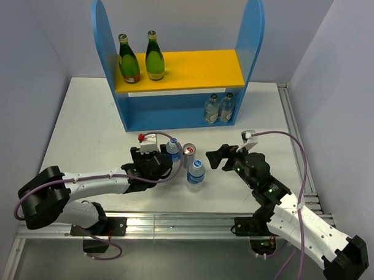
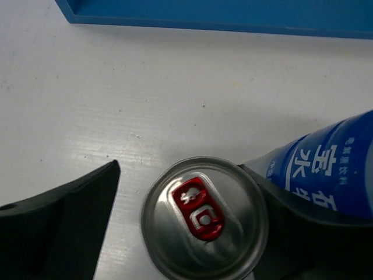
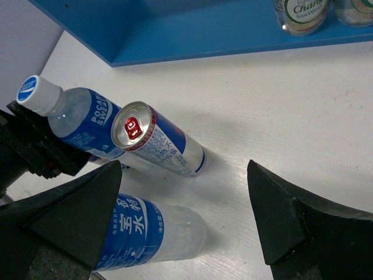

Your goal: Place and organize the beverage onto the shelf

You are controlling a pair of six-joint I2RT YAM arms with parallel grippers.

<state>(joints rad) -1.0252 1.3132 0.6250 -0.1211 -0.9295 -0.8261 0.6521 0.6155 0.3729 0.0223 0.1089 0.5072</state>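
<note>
A silver can (image 1: 189,151) with a red tab stands upright on the white table (image 1: 89,124), in front of the shelf (image 1: 175,115) and well short of it. Just to its left stands a blue-labelled water bottle (image 1: 173,149); a second water bottle (image 1: 196,172) stands just near and slightly right of the can. The three form a tight cluster with little room between them.

The left gripper (image 2: 180,175) reaches in from the left. Its fingers (image 2: 58,221) are spread, with a second can's top between them in the left wrist view. This second can lies close against the right-hand finger, and a strip of bare table separates it from the other. A blue bottle label shows just beyond that right-hand finger.

The right gripper (image 3: 183,169) hangs to the right of the cluster, apart from it. Its fingers (image 3: 291,216) are spread wide with nothing pinched.

On the shelf, two green glass bottles (image 1: 129,64) stand at the left end of the yellow upper board (image 1: 202,67), whose right half shows bare. Two clear bottles (image 1: 211,109) stand at the right end of the lower tier.

A band of bare table runs between the cluster and the shelf's front edge. More lies toward the metal rail (image 1: 294,137) along the table's right edge.
</note>
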